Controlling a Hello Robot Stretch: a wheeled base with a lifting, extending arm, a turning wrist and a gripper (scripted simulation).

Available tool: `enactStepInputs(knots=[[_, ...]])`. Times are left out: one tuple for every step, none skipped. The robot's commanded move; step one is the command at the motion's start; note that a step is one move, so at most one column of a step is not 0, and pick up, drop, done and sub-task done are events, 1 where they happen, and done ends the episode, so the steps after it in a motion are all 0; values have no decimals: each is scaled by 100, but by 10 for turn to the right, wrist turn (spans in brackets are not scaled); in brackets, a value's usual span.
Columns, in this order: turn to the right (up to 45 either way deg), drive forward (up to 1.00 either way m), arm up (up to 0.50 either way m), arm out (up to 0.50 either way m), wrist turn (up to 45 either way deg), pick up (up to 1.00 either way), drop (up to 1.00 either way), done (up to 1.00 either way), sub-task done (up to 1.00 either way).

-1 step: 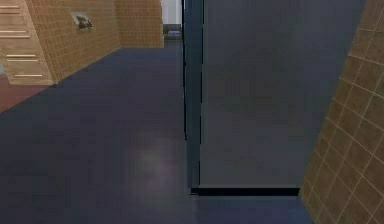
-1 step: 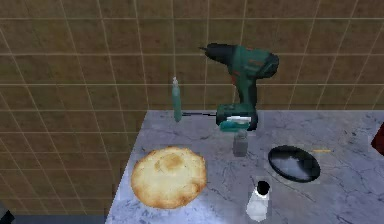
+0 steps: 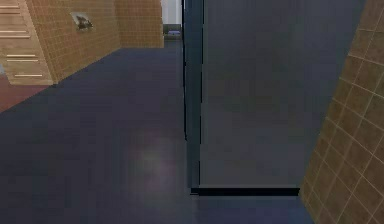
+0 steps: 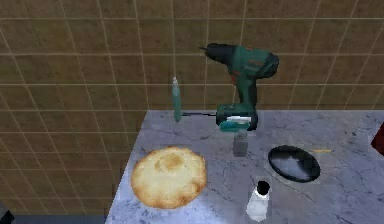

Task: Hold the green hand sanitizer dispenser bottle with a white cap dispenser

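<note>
One slim green bottle (image 4: 177, 100) stands upright at the worktop's (image 4: 340, 200) back edge, upper middle of the arm side view, against the tiled wall. One green drill (image 4: 243, 85) stands apart to its right. One flatbread (image 4: 169, 177) lies near the left edge, with one dark dish (image 4: 294, 163) and one white shaker (image 4: 260, 201) lower right. In the forward view, open dark floor (image 3: 100, 140) lies left of a tall dark panel (image 3: 270, 90). I cannot tell the state of the jaws.

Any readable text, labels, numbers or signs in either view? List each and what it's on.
None readable.
The green drill on the counter has a pale patch at its base, too blurred to read.
The slim green bottle and the white shaker show no label I can make out.
</note>
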Motion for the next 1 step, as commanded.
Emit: enactStepInputs(knots=[[0,0,38,0,0,0,0,0,0]])
